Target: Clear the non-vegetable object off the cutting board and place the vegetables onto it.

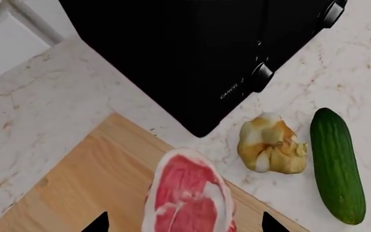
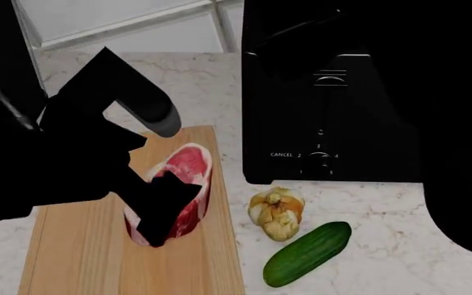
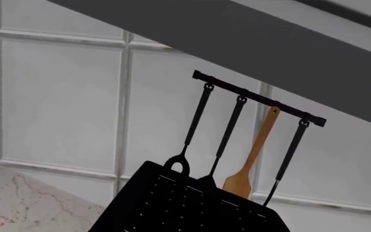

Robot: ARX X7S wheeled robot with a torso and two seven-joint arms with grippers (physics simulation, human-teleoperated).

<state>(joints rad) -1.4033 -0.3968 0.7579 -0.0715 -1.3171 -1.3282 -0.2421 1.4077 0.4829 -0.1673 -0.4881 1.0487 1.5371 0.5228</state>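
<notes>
I have the left tool (image 2: 158,209) over the meat (image 2: 188,166), its jaws spread to either side and clasping nothing yet, lined up to lift it off the board (image 2: 80,246). The meat's long axis lies at a slant to the board's grain. Just beside the board lie the garlic (image 2: 277,212) and the cucumber (image 2: 308,253), which angles away from it. I cannot tell the right tool's state.

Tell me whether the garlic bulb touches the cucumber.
Apart. The left wrist view shows a strip of marble countertop between the garlic bulb and cucumber.
</notes>
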